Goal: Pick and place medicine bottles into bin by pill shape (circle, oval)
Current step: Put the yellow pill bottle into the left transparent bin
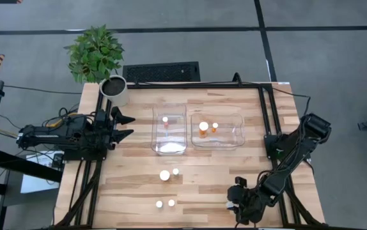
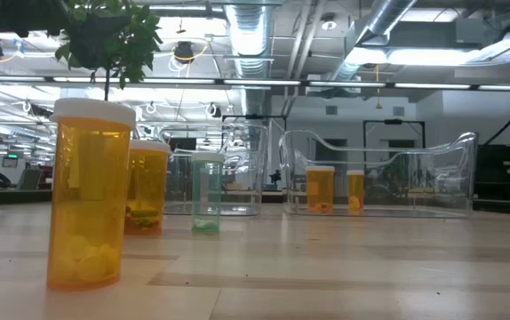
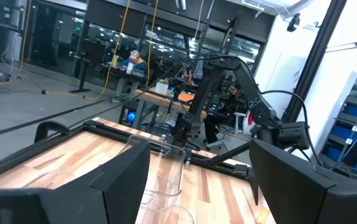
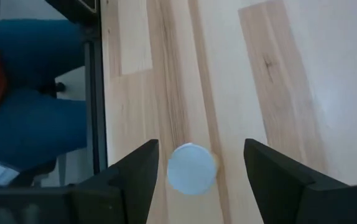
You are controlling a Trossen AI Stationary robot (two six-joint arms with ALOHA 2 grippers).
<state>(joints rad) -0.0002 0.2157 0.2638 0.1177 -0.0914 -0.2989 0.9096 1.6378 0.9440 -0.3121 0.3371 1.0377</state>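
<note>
Several white-capped orange and green medicine bottles stand on the wooden table: a large one (image 1: 165, 175) with a small one (image 1: 176, 171) beside it, and two small ones (image 1: 160, 204) (image 1: 171, 202) nearer the front edge. One more white-capped bottle (image 4: 191, 168) stands upright near the front right. My right gripper (image 4: 201, 145) hangs open above it, pointing steeply down, one finger on each side and clear of the cap. The left clear bin (image 1: 169, 148) holds one bottle (image 1: 165, 119). The right bin (image 1: 238, 131) holds two (image 1: 203, 128) (image 1: 215, 127). My left gripper (image 1: 131, 126) waits open at the table's left edge.
A white plant pot (image 1: 114, 89) with a green plant stands at the far left corner. A black frame (image 1: 265, 115) runs along the table's right side. Beyond the table's edge near my right gripper is a person's leg in blue (image 4: 29, 118).
</note>
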